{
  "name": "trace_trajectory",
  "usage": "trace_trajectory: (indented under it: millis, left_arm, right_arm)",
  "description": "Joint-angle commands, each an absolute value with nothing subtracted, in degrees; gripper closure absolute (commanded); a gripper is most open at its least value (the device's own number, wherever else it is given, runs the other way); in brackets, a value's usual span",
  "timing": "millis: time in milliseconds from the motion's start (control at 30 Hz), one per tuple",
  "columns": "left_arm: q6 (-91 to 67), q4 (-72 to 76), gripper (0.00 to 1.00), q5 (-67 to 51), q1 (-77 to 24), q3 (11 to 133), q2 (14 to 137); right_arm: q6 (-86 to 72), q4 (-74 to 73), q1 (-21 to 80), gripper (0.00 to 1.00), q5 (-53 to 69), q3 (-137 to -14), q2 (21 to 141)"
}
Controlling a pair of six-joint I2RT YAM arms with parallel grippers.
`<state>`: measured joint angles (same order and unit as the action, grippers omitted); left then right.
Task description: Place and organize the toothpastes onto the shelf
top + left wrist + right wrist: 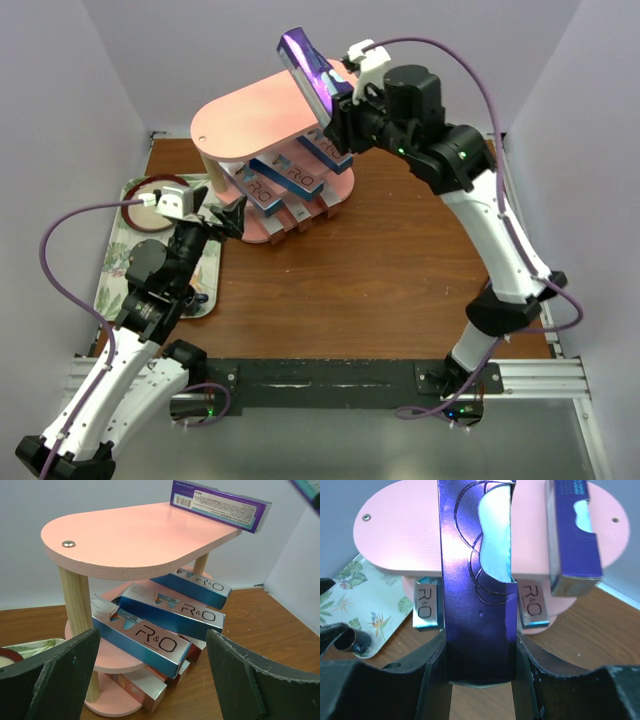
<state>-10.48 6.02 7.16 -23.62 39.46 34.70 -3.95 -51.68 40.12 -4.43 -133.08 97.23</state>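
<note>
The pink three-tier shelf (255, 120) stands at the back of the table. My right gripper (340, 98) is shut on a purple toothpaste box (310, 68) and holds it tilted above the top tier (395, 535). The held box (477, 580) fills the space between the jaws. A second purple box (575, 535) lies on the top tier (135, 535), near its far edge (220, 502). Three blue boxes (150, 637) lie on the middle tier, and red and white ones (145, 690) on the bottom tier. My left gripper (232, 218) is open just left of the shelf, holding nothing.
A floral tray (115, 255) sits at the left edge of the table, with a round red-rimmed object (150, 190) at its far end, partly behind my left wrist. Brown wooden tabletop (380, 280) stretches in front of the shelf. Grey walls close in on three sides.
</note>
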Motion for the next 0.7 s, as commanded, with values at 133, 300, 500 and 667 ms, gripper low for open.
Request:
trace_trajectory:
  millis: [133, 300, 500, 667]
  left_arm:
    - [-10.55, 8.35, 0.08, 5.89, -22.85, 39.64, 35.07]
    - [-10.55, 8.35, 0.08, 5.89, -22.68, 39.64, 35.07]
    - [-10.55, 8.35, 0.08, 5.80, -22.50, 39.64, 35.16]
    - [-10.63, 8.35, 0.08, 5.71, -22.41, 39.64, 34.89]
  right_arm:
    - [-1.58, -48.87, 40.34, 0.68, -0.53, -141.58, 105.37]
    - [-1.58, -47.11, 40.34, 0.67, -0.70, -141.77, 108.10]
    - [-1.84, -45.18, 40.34, 0.64, -3.95, -141.42, 109.69]
    - [-2.37, -43.07, 40.34, 0.63, -6.15, -140.63, 109.86]
